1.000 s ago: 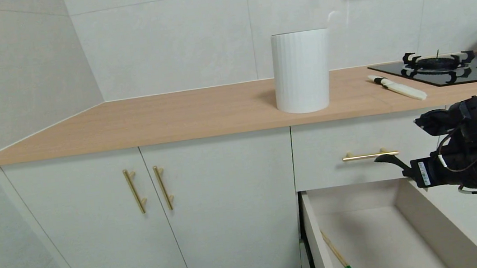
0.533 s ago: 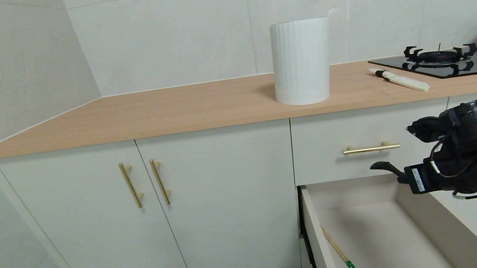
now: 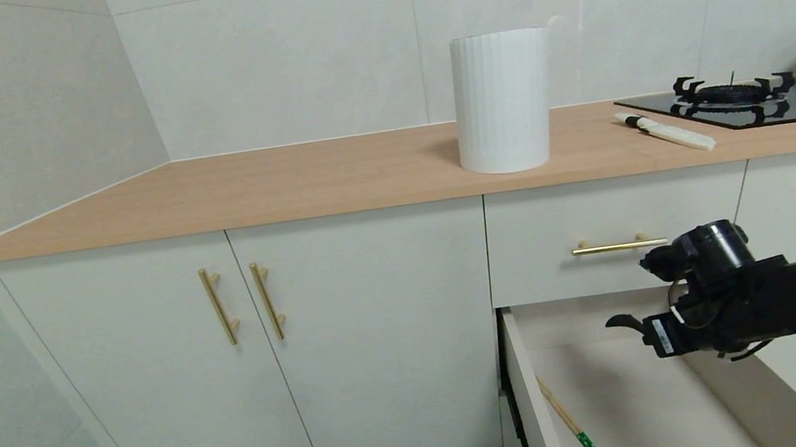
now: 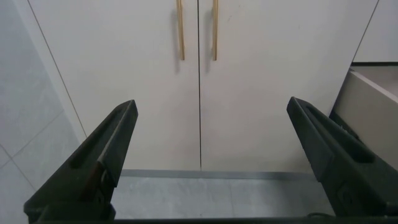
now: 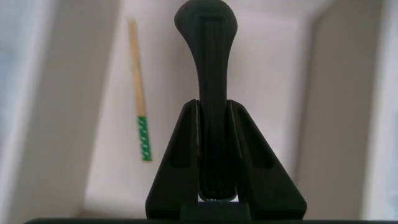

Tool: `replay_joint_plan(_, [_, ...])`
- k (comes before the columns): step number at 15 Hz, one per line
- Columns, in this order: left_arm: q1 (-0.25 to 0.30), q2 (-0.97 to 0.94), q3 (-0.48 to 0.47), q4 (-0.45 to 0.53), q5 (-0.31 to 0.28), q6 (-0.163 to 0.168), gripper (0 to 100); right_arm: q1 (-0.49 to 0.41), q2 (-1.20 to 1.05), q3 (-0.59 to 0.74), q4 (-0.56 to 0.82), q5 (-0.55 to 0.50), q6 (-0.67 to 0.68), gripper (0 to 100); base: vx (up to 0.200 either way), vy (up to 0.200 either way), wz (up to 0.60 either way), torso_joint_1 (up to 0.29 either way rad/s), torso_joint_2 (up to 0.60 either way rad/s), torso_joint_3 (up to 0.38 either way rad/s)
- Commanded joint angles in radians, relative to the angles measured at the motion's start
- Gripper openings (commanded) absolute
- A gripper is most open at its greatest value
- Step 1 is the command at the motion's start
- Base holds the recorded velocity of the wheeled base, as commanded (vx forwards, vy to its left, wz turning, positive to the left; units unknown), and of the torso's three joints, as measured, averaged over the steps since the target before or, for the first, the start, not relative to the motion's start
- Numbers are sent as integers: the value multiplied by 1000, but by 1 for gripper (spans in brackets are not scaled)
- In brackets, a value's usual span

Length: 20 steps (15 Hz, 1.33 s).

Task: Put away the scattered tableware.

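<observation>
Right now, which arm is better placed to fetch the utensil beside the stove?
Right, probably: right gripper hangs over the open drawer below the utensil; left gripper faces the cabinet doors.

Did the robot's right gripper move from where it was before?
Yes. The right gripper has sunk farther below the gold drawer handle and a little left, down toward the open drawer.

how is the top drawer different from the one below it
The upper white drawer with a gold bar handle is shut, the lower white drawer is pulled out. The upper drawer's inside is hidden; the lower drawer holds a wooden chopstick with a green end. Both sit in the same column under the wooden countertop.
</observation>
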Motion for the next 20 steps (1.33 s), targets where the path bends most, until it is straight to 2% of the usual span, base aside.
replay_joint_plan(1, [0,0,0,0,0,0,100,2,181,-36,-6,-1,1,0,0,0,0,0,0,0])
replay_joint_plan(6, [0,0,0,0,0,0,100,34,300,-79,-4,-60,-5,0,0,0,0,0,0,0])
replay_joint_plan(7, [0,0,0,0,0,0,100,42,325,-93,-4,-106,-5,0,0,0,0,0,0,0])
replay_joint_plan(12, [0,0,0,0,0,0,100,71,352,-93,-3,-202,-22,0,0,0,0,0,0,0])
replay_joint_plan(20, [0,0,0,0,0,0,100,74,355,-95,-6,-210,-19,0,0,0,0,0,0,0])
